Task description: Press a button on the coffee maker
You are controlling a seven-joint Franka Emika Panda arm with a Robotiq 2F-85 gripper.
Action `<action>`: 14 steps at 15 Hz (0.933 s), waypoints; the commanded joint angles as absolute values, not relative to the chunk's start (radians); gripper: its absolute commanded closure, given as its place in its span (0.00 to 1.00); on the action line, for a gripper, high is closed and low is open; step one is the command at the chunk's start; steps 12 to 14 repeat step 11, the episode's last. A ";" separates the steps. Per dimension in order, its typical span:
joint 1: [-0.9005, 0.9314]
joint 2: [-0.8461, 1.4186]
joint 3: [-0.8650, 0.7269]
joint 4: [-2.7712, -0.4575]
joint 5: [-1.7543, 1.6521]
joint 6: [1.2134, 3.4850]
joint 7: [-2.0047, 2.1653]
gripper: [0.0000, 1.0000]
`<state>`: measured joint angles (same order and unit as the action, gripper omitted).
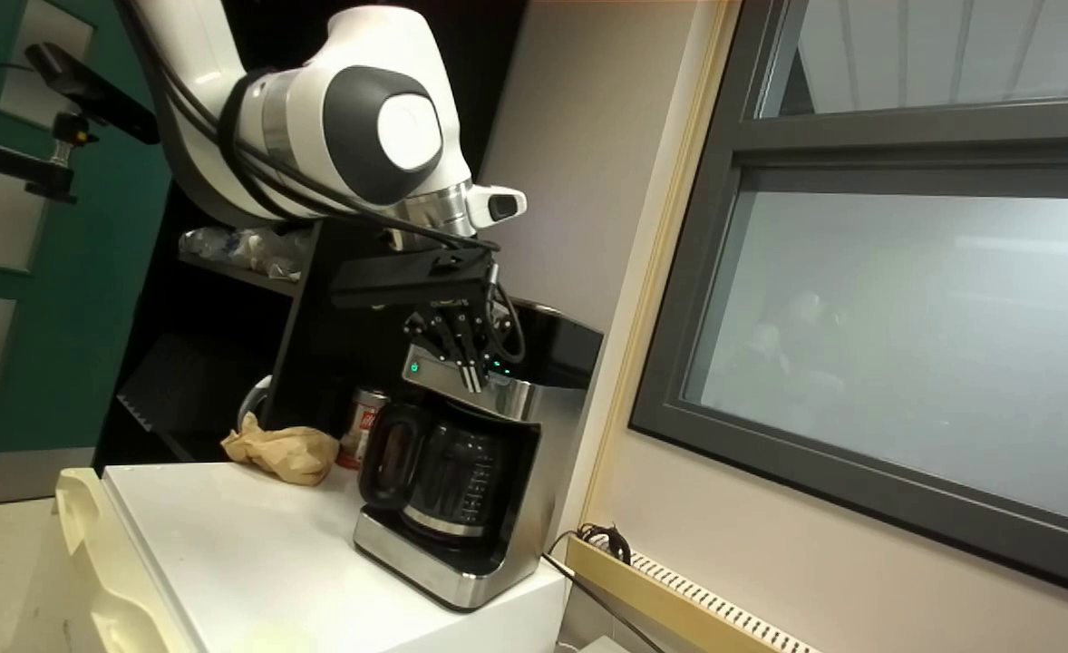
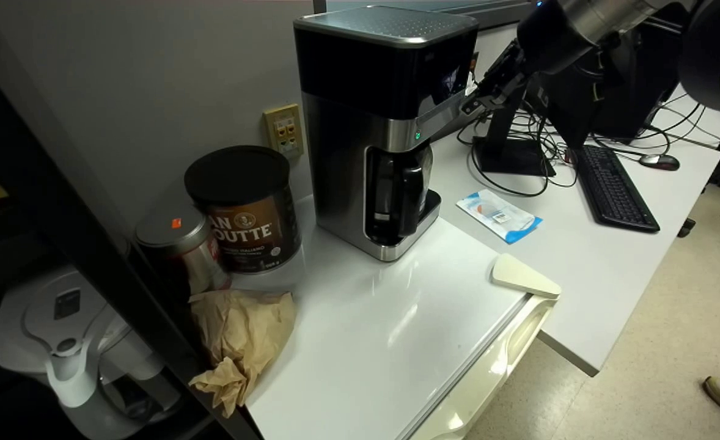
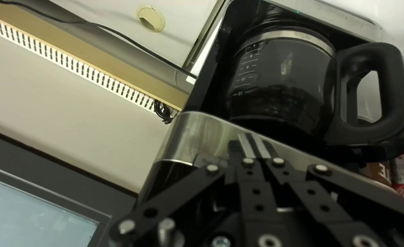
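The black-and-silver coffee maker stands on the white top and shows in both exterior views (image 1: 557,453) (image 2: 341,159) and in the wrist view (image 3: 195,133). Its glass carafe (image 1: 457,472) sits inside, black handle (image 3: 394,92) outward. Small green lights (image 1: 414,367) glow on the silver control strip, also in an exterior view (image 2: 418,135). My gripper (image 1: 470,379) is shut and empty, its fingertips pointing at the strip; they also show in the other views (image 2: 470,105) (image 3: 255,145). The fingers cover part of the strip. I cannot tell whether they touch it.
A brown paper bag (image 2: 244,336), a coffee tub (image 2: 253,232) and a metal can (image 2: 180,250) stand beside the machine. A wall and window frame (image 1: 688,363) are close to it. A desk with a keyboard (image 2: 613,186) and cables lies beyond.
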<state>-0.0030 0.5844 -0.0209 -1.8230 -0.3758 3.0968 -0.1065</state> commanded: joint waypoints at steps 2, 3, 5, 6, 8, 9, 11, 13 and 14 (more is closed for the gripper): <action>0.034 0.464 -0.064 -2.010 -0.423 3.166 -0.109 1.00; 0.044 0.445 -0.076 -2.041 -0.439 3.178 -0.106 1.00; 0.070 0.410 -0.109 -2.092 -0.471 3.196 -0.102 1.00; 0.082 0.396 -0.124 -2.113 -0.485 3.202 -0.101 1.00; 0.114 0.369 -0.164 -2.147 -0.512 3.209 -0.098 1.00; 0.128 0.359 -0.181 -2.160 -0.523 3.210 -0.097 1.00; 0.153 0.342 -0.211 -2.179 -0.541 3.211 -0.096 1.00; 0.153 0.342 -0.211 -2.179 -0.541 3.211 -0.096 1.00; 0.153 0.342 -0.211 -2.179 -0.541 3.211 -0.096 1.00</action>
